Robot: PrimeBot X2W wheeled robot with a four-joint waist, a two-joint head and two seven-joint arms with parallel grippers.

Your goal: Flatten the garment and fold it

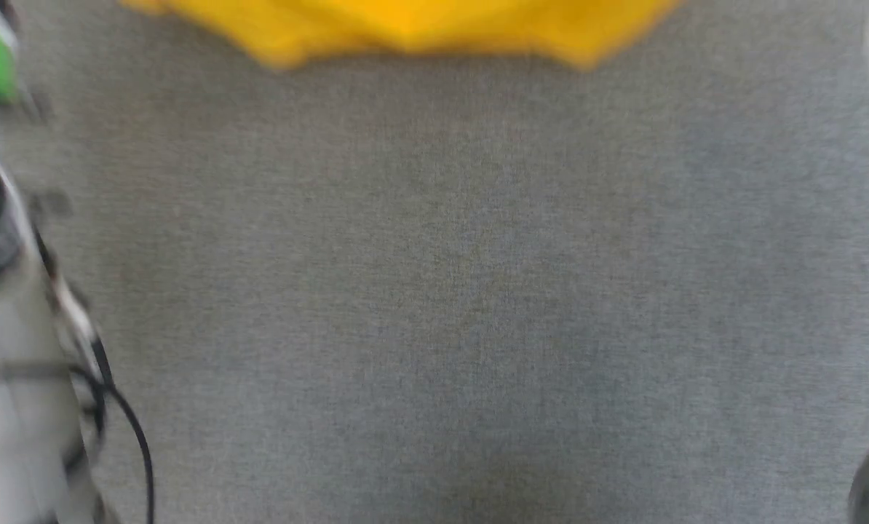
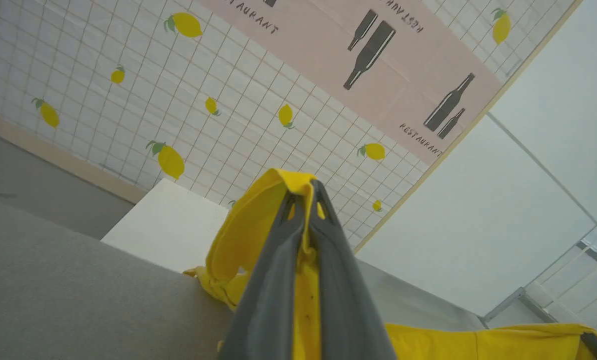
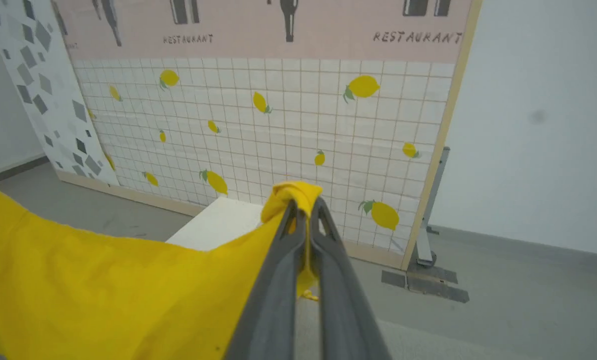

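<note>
garment [image 1: 405, 25] pinched by l gripper [image 2: 306, 190] & r gripper [image 3: 303, 202].

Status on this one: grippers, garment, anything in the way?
Left gripper shut on garment. Right gripper shut on it too. It stretches between them over grey table. No obstruction seen.

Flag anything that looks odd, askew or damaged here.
Nothing looks spilled or damaged. The garment is not flat yet: the left gripper and the right gripper each pinch a bunched bit of it, cloth puffing out beyond the grip. The head view is blurred.
</note>
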